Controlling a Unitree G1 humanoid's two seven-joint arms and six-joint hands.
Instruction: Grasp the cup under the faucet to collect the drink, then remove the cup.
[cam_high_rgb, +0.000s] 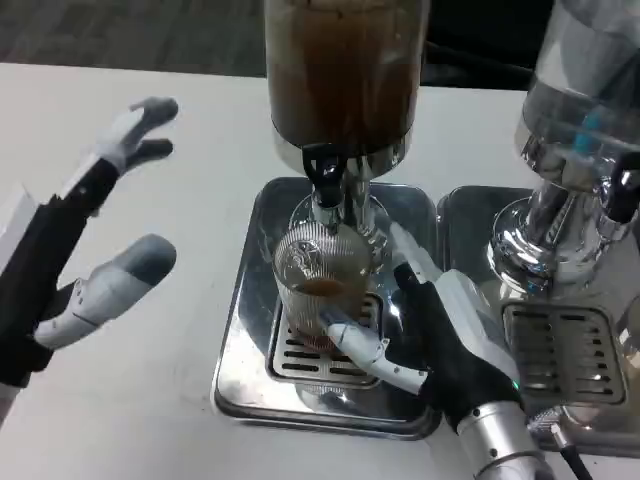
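The right hand (425, 335) sits open against the ribbed glass cup (318, 290), thumb across its front. The cup stands on the drip tray (245, 330) grate, faucet (328, 185) at twelve o'clock. At nine o'clock, the left hand (95, 240) hovers spread, holding nothing.

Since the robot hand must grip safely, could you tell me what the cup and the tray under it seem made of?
Cup: apparently clear ribbed glass or plastic, since the brown drink shows through. Tray: likely polished metal, silver and mirror-like with reflections, with a slotted grate.
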